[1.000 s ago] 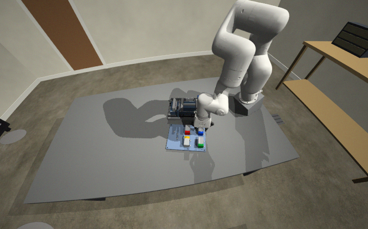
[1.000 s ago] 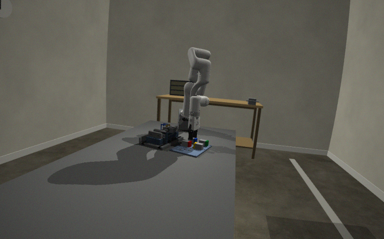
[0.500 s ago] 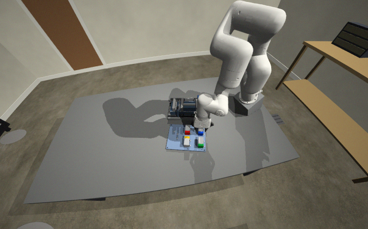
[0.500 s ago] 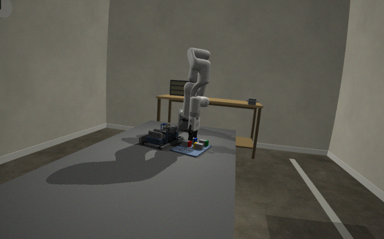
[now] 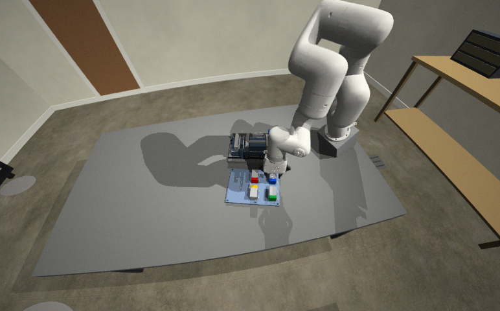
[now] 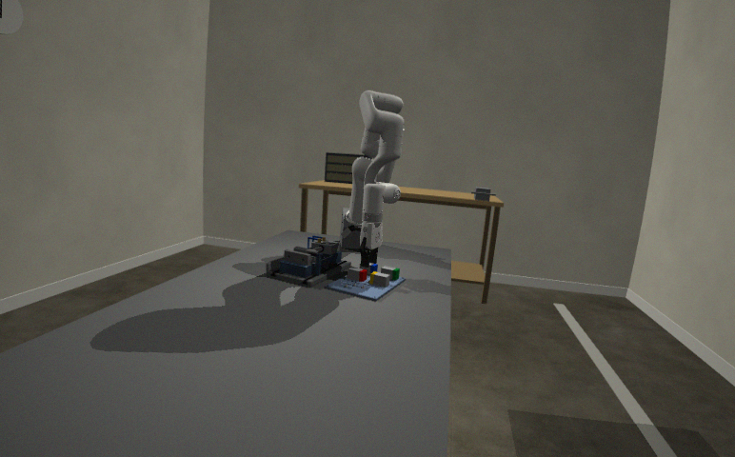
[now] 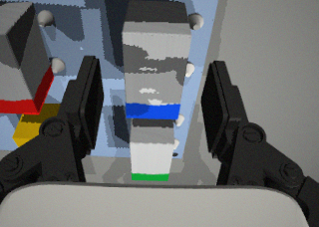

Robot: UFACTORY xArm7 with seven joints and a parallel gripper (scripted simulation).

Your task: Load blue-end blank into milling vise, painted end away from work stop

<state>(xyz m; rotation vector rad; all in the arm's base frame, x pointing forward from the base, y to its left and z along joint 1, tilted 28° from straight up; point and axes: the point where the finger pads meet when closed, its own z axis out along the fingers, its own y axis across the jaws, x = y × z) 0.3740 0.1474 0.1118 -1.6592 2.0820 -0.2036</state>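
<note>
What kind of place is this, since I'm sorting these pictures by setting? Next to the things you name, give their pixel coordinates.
Probably a small workshop or machine-tending cell: a milling vise (image 5: 258, 144) (image 6: 295, 268) stands beside a blue plate of paint-ended blanks (image 5: 234, 196) (image 6: 348, 288), with a robot arm (image 5: 316, 74) (image 6: 383, 127) mounted over the same table.

Your white jointed robot arm (image 5: 318, 80) reaches over the blue rectangular infeed plate (image 5: 241, 196).
On the plate you have four grey blocks, with ends painted red (image 5: 254, 177), blue (image 5: 272, 179), yellow (image 5: 253, 192) and green (image 5: 272, 192); the dark blue-and-grey metal vise (image 5: 248, 146) sits beside the plate on the grey tabletop (image 5: 148, 227).
</note>
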